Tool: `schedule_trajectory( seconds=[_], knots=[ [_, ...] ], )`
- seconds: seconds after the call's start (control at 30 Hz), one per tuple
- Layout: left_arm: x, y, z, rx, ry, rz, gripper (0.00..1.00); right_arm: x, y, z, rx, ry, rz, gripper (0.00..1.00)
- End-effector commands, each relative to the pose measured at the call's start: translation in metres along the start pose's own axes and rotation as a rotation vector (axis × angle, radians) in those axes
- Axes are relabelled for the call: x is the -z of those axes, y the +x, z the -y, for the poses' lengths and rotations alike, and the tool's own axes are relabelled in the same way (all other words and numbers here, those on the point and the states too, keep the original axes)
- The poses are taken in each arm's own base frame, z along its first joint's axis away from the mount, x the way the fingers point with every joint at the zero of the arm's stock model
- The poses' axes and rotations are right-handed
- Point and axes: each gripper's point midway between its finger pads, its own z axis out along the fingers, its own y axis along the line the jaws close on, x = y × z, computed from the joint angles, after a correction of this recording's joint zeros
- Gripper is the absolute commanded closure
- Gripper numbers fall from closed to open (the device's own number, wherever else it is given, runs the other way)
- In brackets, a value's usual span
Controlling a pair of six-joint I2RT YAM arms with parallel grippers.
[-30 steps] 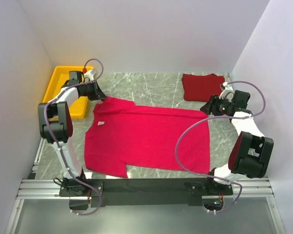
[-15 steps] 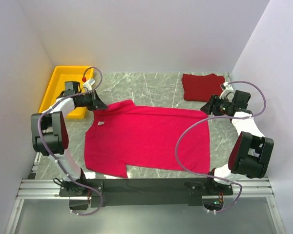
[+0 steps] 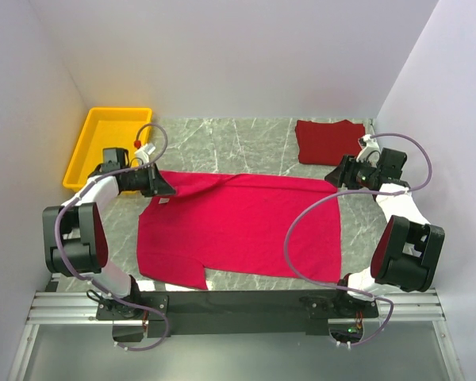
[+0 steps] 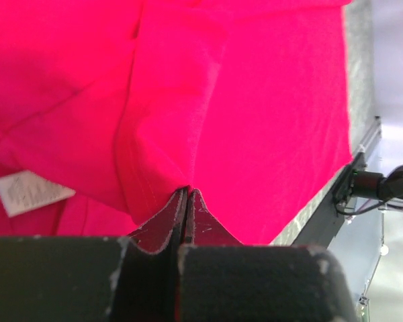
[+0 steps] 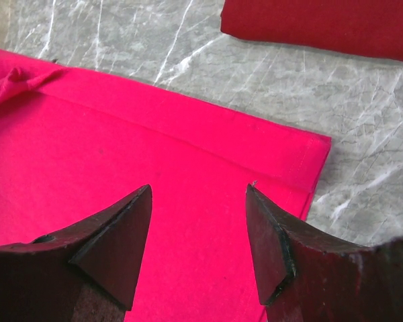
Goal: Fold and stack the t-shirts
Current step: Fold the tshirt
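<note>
Moved since a second ago: left gripper (image 3: 162, 186) has drawn back from beside the yellow tray (image 3: 83, 147) toward the near side, taking the far sleeve with it; that sleeve no longer sticks out and the shirt's far edge now runs nearly straight; the right arm has not shifted
Left gripper: jaws pinched fully together on a fold of the pink shirt (image 3: 238, 226), close to the white neck label (image 3: 163, 201); the wrist view shows cloth bunched right at the tips
Right gripper (image 3: 334, 176): jaws standing apart with nothing between them, hovering over the shirt's far hem corner
Pink shirt: spread on the table (image 3: 246, 143), long axis left to right, collar end at the left, hem at the right
Maroon shirt (image 3: 329, 140): already folded, at the far right, apart from the pink one and beyond the right gripper
Relation that matters: the two grippers sit at opposite ends of the same far edge; the hem corner lies just ahead of the right gripper's jaws, a little to their right in the wrist view
Nearer arm: right for the hem corner; left already has the collar end
Likely next: left gripper opens and closes again for a fresh hold near the collar end, while the right one stays put and open
Risk: closing short of the corner would leave that end slack and skew the fold
</note>
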Motion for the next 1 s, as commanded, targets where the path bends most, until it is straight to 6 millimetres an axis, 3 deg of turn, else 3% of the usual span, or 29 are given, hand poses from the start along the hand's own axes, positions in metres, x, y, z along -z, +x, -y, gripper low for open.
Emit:
schedule_trajectory(
  seconds=[0.0,0.17,0.43,0.53,0.63,0.97],
  knots=[
    [0.008,0.006,-0.006,-0.029,-0.064,-0.003,0.99,0.005,-0.015,-0.004,0.036,-0.01,0.052,0.35],
    [0.009,0.013,-0.03,0.022,-0.195,-0.019,0.99,0.004,-0.014,-0.004,0.033,-0.017,0.052,0.35],
    [0.019,-0.001,-0.07,0.032,-0.426,0.007,0.96,0.004,-0.013,-0.005,0.036,-0.023,0.053,0.35],
    [0.022,0.005,-0.081,0.038,-0.478,-0.031,0.96,0.004,-0.014,-0.005,0.037,-0.023,0.055,0.35],
    [0.023,0.008,-0.08,0.029,-0.475,-0.036,0.92,0.003,-0.014,-0.005,0.033,-0.024,0.054,0.35],
    [0.02,0.012,-0.079,0.031,-0.462,-0.018,0.93,0.002,-0.01,-0.002,0.042,-0.017,0.04,0.35]
  ],
)
